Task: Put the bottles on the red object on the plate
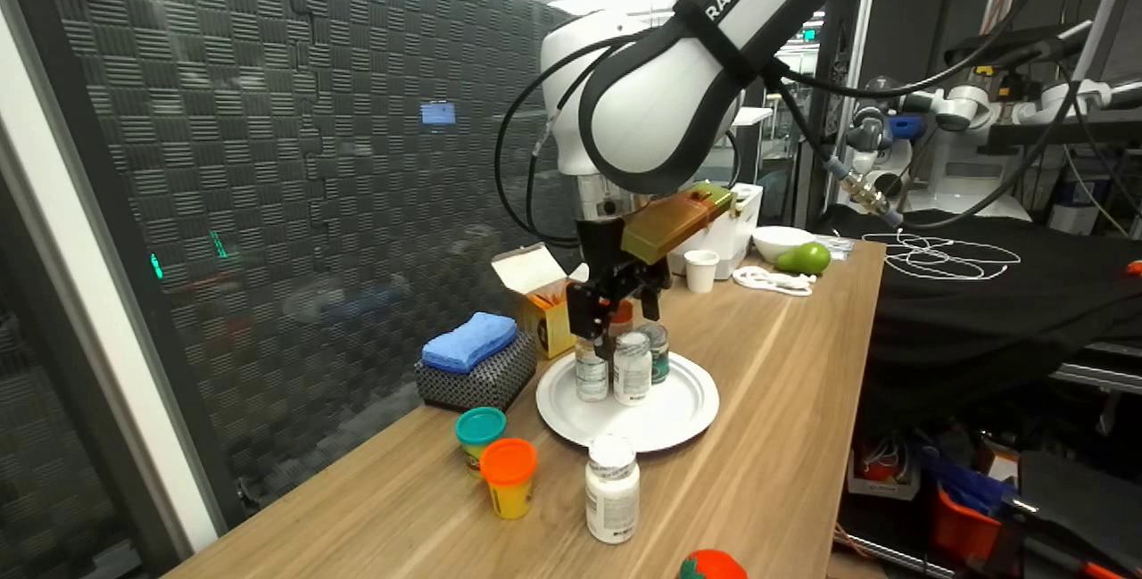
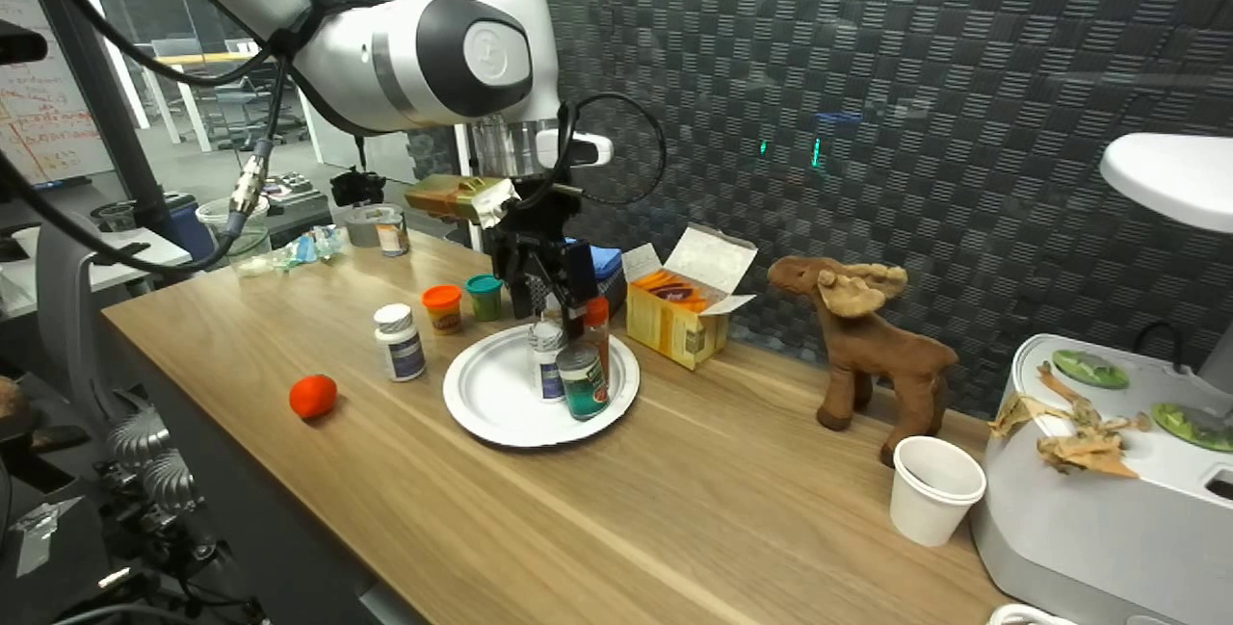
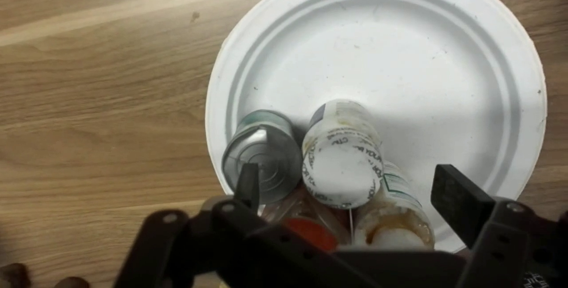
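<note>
while the pincer (image 3: 349, 188) gapes wide, bottles (image 3: 342, 159) stand on the plate (image 3: 421, 66) beneath it.

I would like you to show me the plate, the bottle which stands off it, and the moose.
Plate (image 3: 395, 70): wrist view, on its bare inner surface.
Bottle (image 1: 613, 497): in an exterior view, on its white side.
Moose (image 2: 883, 355): in an exterior view, on its brown body.
</note>
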Tool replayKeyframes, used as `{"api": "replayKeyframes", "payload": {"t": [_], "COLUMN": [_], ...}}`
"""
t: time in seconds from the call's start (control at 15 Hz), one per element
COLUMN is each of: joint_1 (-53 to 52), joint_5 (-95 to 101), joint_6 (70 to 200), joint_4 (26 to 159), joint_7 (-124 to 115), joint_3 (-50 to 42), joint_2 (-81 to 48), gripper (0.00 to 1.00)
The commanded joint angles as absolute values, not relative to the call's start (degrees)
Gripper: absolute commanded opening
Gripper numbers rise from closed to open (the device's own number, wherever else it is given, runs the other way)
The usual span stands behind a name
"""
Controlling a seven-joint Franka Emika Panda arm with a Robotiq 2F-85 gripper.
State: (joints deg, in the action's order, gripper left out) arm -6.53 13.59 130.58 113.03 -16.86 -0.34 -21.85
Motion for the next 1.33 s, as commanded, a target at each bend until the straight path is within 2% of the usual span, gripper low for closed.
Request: {"api": "replayKeyframes", "payload": {"t": [0.0,0.47,0.87,1.27], "joint_1": [-7.45,-9.12,-9.57,-10.3], "joint_5": [15.39,17.61,12.15,11.7], "joint_6": [132.71,128.97,124.11,121.55], "joint_4": [114.15,116.13,117.27,115.9], "joint_7": [-16.94,-22.84,-29.07,-28.42], "joint_3": [-1.14,-1.67,1.09,3.34], "joint_2": [-20.68,-15.85,-10.92,-11.65], "gripper": [1.0,1.0,1.0,1.0]}}
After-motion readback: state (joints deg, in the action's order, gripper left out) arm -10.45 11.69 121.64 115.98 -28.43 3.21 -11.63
